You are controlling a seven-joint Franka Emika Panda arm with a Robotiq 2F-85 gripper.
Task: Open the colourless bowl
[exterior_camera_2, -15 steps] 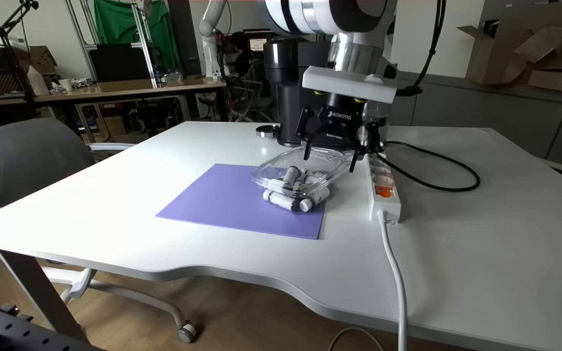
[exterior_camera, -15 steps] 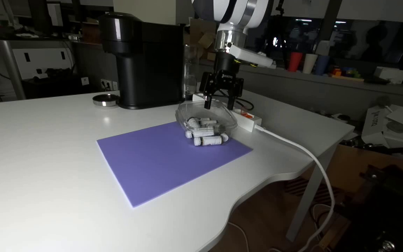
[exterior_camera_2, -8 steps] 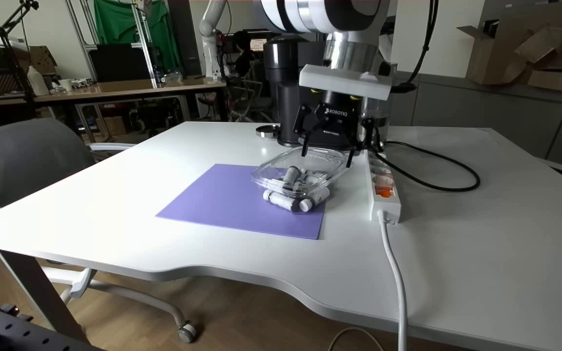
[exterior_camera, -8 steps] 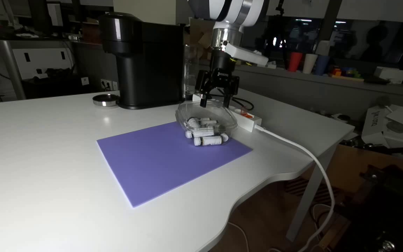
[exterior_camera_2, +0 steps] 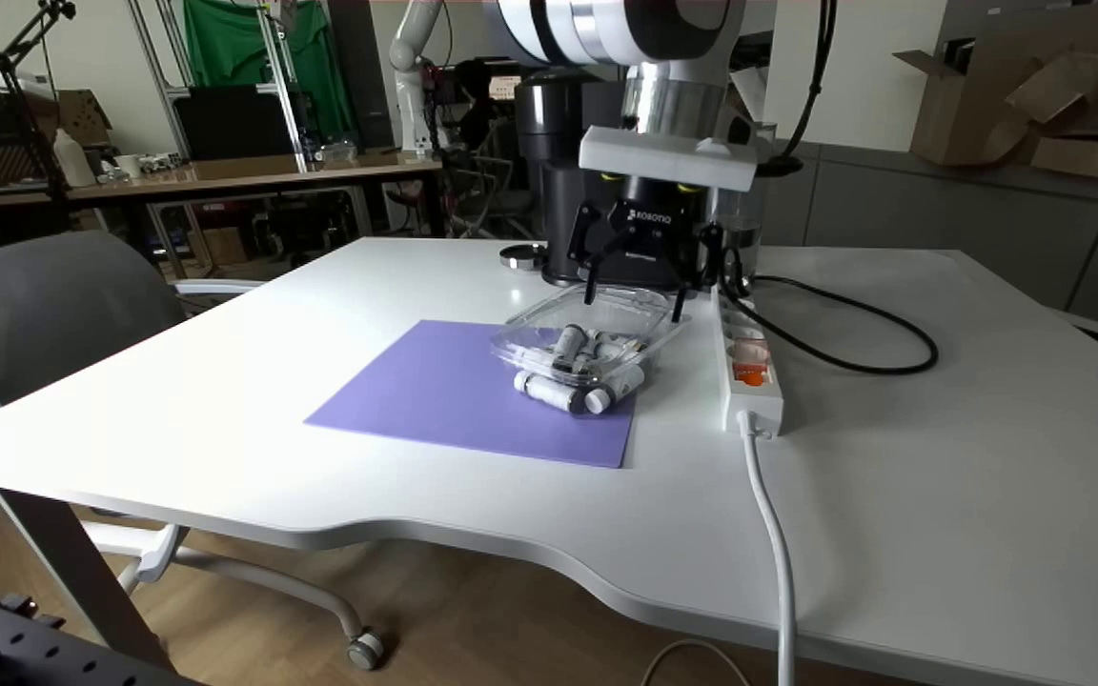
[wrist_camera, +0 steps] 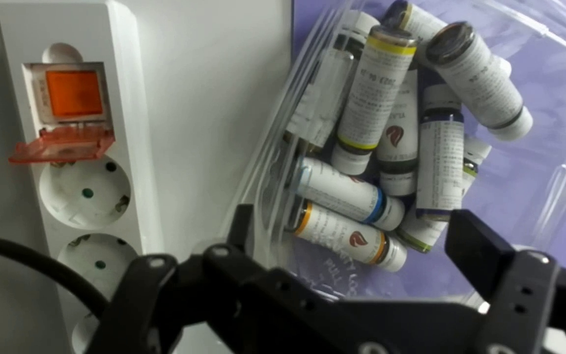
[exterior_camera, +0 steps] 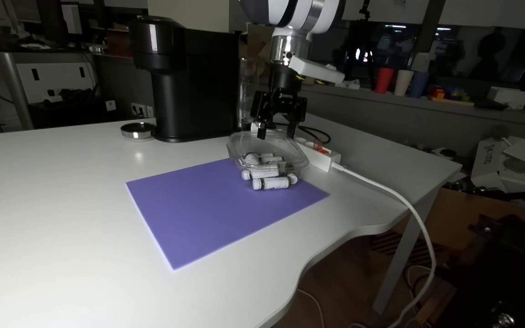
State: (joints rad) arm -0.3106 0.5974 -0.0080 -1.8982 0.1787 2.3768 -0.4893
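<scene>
Clear plastic is seen in the colourless, round-cornered bowl point(exterior_camera: 275, 146), which is set over the far right part of a flat purple sheet point(exterior_camera_2: 435, 381) on a white table point(exterior_camera_2: 320, 324) in both exterior views. Small white-labelled bottles point(wrist_camera: 376, 93) are heaped inside it. Above its far side the black Robotiq gripper point(exterior_camera_2: 635, 300) is held pointing down, its fingers point(wrist_camera: 477, 246) spread wide; whether the bowl is touched cannot be told. Just to the bowl's right, a long white power strip point(exterior_camera_2: 759, 405) with an orange switch point(wrist_camera: 74, 93) is laid. At the far side, to the left of a tall black machine point(exterior_camera: 196, 86), a round silver dish point(exterior_camera: 137, 132) is placed.
</scene>
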